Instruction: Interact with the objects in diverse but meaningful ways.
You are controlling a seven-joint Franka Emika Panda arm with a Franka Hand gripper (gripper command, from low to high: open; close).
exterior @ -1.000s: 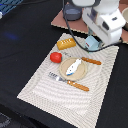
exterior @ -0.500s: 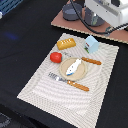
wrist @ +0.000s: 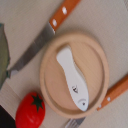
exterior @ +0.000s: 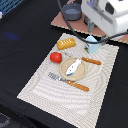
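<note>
The exterior view looks down at an angle from well back, taking in the whole striped placemat point(exterior: 45, 87) and my arm up in the far corner. My wrist view stares straight down, close in. Both share the wooden plate point(exterior: 64, 75) point(wrist: 50, 90), the fish-shaped piece point(exterior: 73, 67) point(wrist: 74, 79) and the tomato point(exterior: 56, 57) point(wrist: 31, 110).

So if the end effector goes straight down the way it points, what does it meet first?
Probably the small light blue carton behind the plate, only partly visible at the left edge of the wrist view; depth is unclear, and the end effector itself is not visible.
</note>
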